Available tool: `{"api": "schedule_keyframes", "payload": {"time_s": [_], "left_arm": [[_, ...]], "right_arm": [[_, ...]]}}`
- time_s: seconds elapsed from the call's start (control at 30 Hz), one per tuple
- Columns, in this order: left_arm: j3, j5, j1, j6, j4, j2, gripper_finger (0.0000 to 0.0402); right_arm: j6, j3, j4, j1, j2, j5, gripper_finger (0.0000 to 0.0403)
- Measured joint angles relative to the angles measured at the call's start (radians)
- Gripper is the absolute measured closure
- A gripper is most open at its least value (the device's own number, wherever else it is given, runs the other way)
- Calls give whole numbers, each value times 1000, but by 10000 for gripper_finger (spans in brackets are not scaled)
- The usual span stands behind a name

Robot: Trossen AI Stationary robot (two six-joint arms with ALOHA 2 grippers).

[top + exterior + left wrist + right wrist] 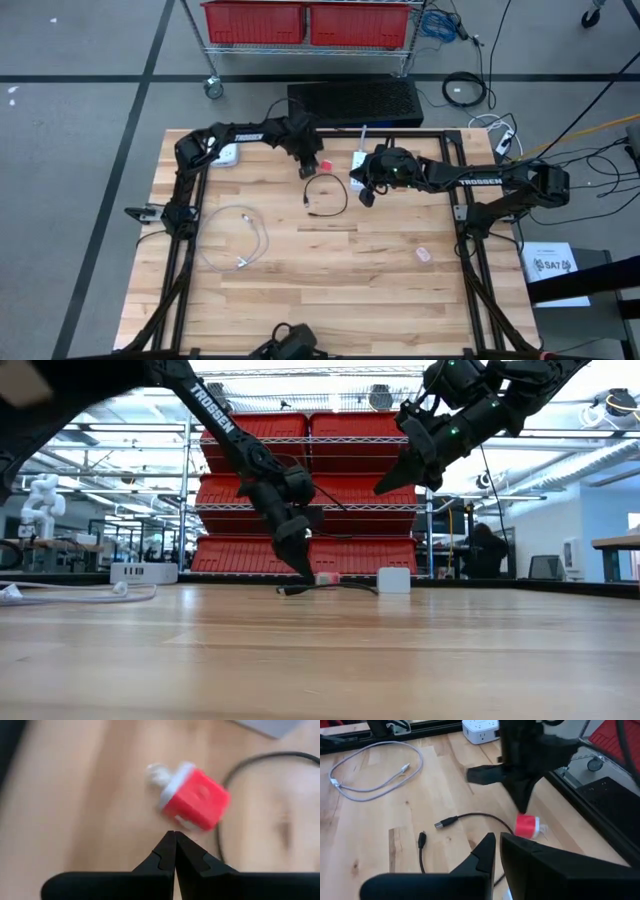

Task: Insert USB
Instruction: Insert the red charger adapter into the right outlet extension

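A red charger block with a white end (196,800) lies on the wooden table, far of centre (324,163). My left gripper (175,835) is shut, its tips pointing down right beside the block (522,811). A black USB cable (327,195) lies looped next to the block, its plug (445,823) flat on the wood. My right gripper (495,840) is shut and hangs well above the table (385,485), right of the cable, with nothing in it. My left gripper comes slanting down from the table's far left, its shut fingertips (172,845) at the lower edge of the red charger block (187,822). I cannot tell whether they touch it. The block lies flat on the table.
A white power strip (358,160) stands just right of the red block. A white power strip (228,155) sits at the far left, a loose white cable (235,240) lies left of centre, and a small pink bit (423,254) lies to the right.
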Motion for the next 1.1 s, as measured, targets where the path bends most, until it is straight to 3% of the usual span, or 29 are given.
{"api": "schedule_keyframes", "payload": {"time_s": [0.23, 0.37, 0.5, 0.73, 0.83, 1.0, 1.1], "left_arm": [[-1, 103, -55, -54, 1, 0, 394], [-2, 106, -73, -81, 12, -14, 394], [-36, 106, -67, -121, 71, -67, 394], [-348, 121, -14, -281, 467, -286, 394], [-515, 120, 1, -361, 674, -381, 394], [-718, 39, 8, -443, 928, -495, 394], [-770, -10, 8, -444, 958, -537, 394]], "right_arm": [[186, 0, -21, 1, 0, -3, 371], [277, 0, -18, 19, 29, 11, 336], [321, 0, 90, 42, 116, 61, 290], [388, 1, 324, 56, 294, 250, 219], [430, 5, 390, 50, 363, 274, 192], [428, 92, 383, 51, 479, 277, 157], [418, 180, 302, 51, 544, 314, 143]]}}
